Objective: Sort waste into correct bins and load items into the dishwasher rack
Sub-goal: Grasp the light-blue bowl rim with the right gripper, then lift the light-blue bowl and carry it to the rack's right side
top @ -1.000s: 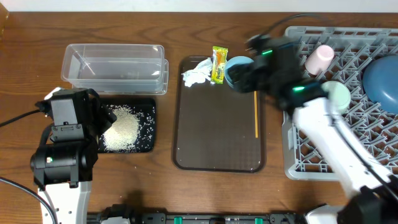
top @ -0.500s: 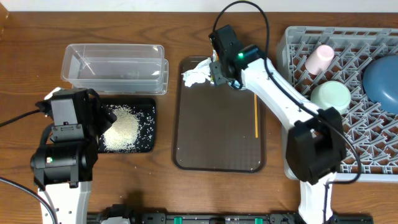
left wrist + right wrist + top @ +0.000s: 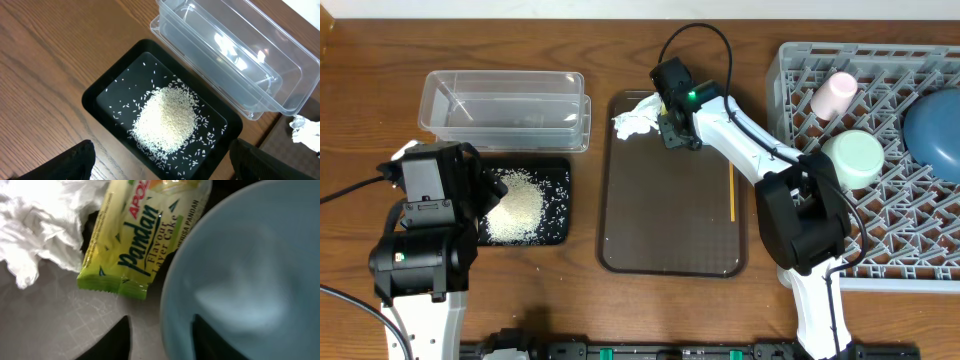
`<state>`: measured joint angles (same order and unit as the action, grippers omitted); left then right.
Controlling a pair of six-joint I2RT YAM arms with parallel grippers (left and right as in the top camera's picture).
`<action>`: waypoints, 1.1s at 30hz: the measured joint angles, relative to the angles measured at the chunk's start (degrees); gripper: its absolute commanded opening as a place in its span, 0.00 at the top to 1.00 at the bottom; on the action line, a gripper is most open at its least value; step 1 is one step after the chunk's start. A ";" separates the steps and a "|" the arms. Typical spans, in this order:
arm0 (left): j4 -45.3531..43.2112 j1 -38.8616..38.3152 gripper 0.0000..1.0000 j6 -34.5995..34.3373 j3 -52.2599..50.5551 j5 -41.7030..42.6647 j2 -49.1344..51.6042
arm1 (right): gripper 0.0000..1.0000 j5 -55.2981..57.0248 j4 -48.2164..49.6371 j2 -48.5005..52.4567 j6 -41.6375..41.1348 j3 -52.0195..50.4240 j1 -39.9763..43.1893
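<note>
My right gripper (image 3: 673, 128) is closing at the back of the brown serving tray (image 3: 670, 230). In the right wrist view its jaws (image 3: 160, 340) straddle the rim of a pale blue bowl (image 3: 250, 280), one finger inside and one outside. The yellow-green snack wrapper (image 3: 135, 245) and the crumpled white tissue (image 3: 40, 225) lie just left of the bowl. My left gripper (image 3: 167, 162) is open above the black tray (image 3: 100, 95) holding the rice heap (image 3: 167, 117). The orange stick (image 3: 732, 190) lies on the brown tray.
The clear container (image 3: 505, 105) stands behind the black tray (image 3: 560, 175). The grey rack (image 3: 920, 250) at the right holds a pink cup (image 3: 833, 93), a mint bowl (image 3: 852, 158) and a dark-blue plate (image 3: 935, 125). My right arm hides the pale blue bowl in the overhead view.
My right arm has come down over the pale blue bowl. The left arm has not moved.
</note>
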<state>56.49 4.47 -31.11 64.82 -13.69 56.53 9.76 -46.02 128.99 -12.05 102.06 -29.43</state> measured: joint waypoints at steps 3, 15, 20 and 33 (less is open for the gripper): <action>0.00 0.00 0.12 0.00 0.00 0.00 0.00 | 0.82 0.37 0.11 -0.02 -0.24 0.00 0.00; 0.00 0.00 0.12 0.00 0.00 0.00 0.00 | 0.99 0.72 -4.96 -0.04 -1.88 2.84 0.00; 0.00 0.00 0.12 0.00 0.00 0.00 0.00 | 0.99 0.15 -11.10 -2.47 -3.39 6.88 0.11; 0.00 0.00 0.12 0.00 0.00 0.00 0.00 | 0.99 -3.08 -33.07 -31.47 -11.54 11.58 10.56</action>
<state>56.49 4.47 -31.11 64.82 -13.69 56.53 6.68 -79.09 97.51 -23.59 113.65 -18.87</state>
